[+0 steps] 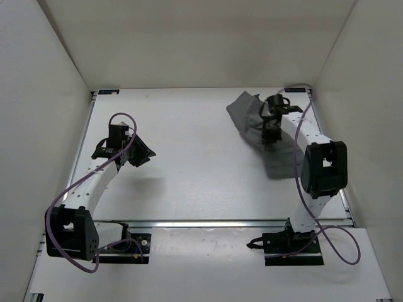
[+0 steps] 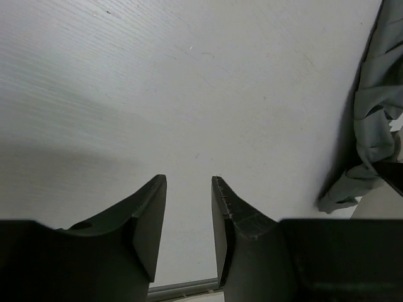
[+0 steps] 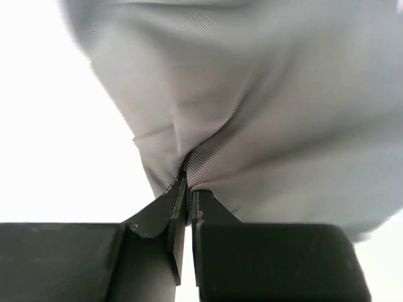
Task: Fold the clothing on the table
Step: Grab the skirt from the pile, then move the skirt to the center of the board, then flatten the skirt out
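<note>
Closest to the lens on the right wrist, the two black fingers of my right gripper [image 3: 189,186] are pressed together with a pinch of the plain mid-grey soft fabric garment [image 3: 264,113] caught between their tips. The cloth puckers into small creases where it enters the jaws, and it fills most of that view above them.

From the overhead camera I see the garment lying bunched and rumpled at the far right of the large flat white matte tabletop [image 1: 189,163]. One end lies near the far right corner and the other reaches back towards the near edge. The right gripper sits over the middle of that heap.

My left gripper [image 2: 189,182] is on the opposite side, well apart from the garment, over bare tabletop on the left. Its dark fingers stand partly apart with a clear gap and nothing between them; only white surface shows through. At the right edge of the left wrist view I can make out the crumpled grey cloth further off.
</note>
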